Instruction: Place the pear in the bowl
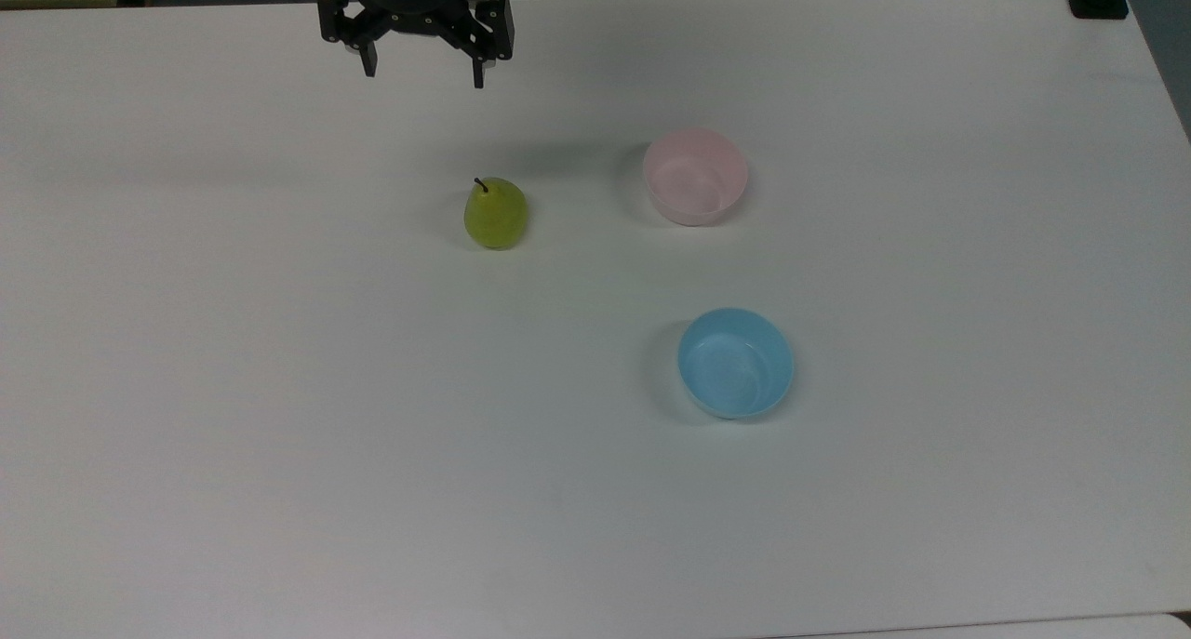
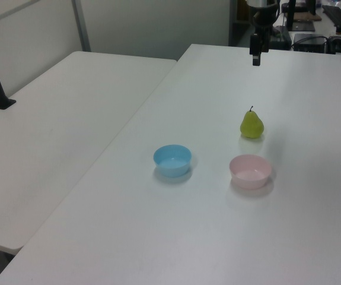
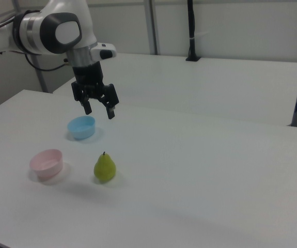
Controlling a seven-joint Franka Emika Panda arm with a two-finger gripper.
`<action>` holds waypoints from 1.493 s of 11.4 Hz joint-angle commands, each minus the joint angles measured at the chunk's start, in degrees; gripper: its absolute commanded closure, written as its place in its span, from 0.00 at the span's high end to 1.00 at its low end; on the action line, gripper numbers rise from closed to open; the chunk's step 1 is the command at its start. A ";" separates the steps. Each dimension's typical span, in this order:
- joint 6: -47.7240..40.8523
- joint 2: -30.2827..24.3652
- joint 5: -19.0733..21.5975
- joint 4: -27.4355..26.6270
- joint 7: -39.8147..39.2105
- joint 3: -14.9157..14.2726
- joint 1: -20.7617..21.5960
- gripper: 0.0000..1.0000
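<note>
The gripper [image 1: 425, 72] hung spread and empty above the table [image 1: 279, 388]. The pear [image 1: 496, 213] stood upright on the table, well apart from the bowl [image 1: 695, 176] on the top view's right.

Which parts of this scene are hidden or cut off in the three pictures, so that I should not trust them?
- Black two-finger tool: in the top view, the picture's upper edge cuts off the arm above it.
- Same tool in the left view: seen edge-on, so its fingers overlap.
- Pale pink round plastic bowl: in the right view, its near wall hides the inner floor.
- Small yellow-green pear: its underside is hidden against the white table.
</note>
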 commanded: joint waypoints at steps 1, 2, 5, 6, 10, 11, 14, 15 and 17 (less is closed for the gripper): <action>-0.73 -0.95 0.10 -1.28 1.20 0.80 -0.95 1.00; -0.73 -0.94 0.10 -1.28 1.11 0.80 -0.95 1.00; -1.08 -1.03 0.10 -1.11 1.19 0.72 -1.21 1.00; -1.08 -1.03 0.19 -1.11 1.20 0.63 -1.21 1.00; -0.29 -0.25 0.19 -0.93 0.67 0.01 -0.34 1.00; -0.20 1.06 0.19 -0.67 0.32 -0.07 0.19 1.00; 0.67 7.21 0.19 0.21 -2.14 -0.34 3.34 1.00; 2.50 9.14 0.19 -0.05 -2.14 -0.86 4.49 1.00; 5.24 12.84 0.10 -0.23 -2.84 -1.48 6.34 1.00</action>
